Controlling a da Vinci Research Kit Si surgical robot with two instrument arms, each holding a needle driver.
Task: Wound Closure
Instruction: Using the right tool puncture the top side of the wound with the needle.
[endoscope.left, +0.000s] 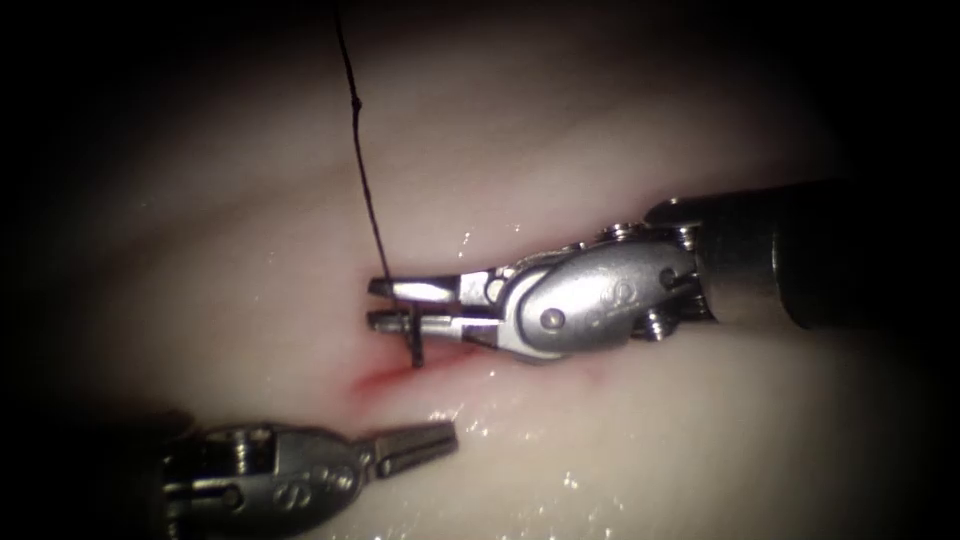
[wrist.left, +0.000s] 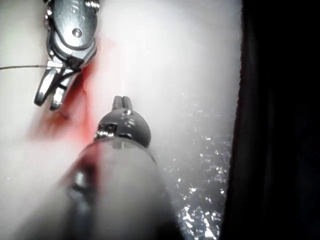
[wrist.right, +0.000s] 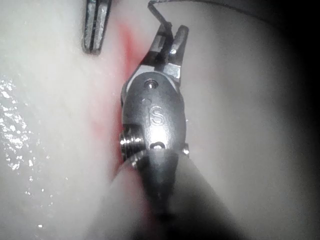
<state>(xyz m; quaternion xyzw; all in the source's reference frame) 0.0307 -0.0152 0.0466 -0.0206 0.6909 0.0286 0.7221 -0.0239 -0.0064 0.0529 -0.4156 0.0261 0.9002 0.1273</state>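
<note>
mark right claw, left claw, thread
right claw (endoscope.left: 378, 303), endoscope view: midway between its tips.
left claw (endoscope.left: 452, 432), endoscope view: tip of the shut pair.
thread (endoscope.left: 366, 190), endoscope view: mid-strand, above the right claw.

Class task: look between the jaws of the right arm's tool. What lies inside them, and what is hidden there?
The right tool has its jaws slightly apart around the thread and a short dark piece that reaches down to the cut. Whether that piece is the needle is hidden.

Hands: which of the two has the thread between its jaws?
The right hand, entering from the picture's right over the cut: the thread passes between its parted jaws. The left hand is shut, holding nothing.
</note>
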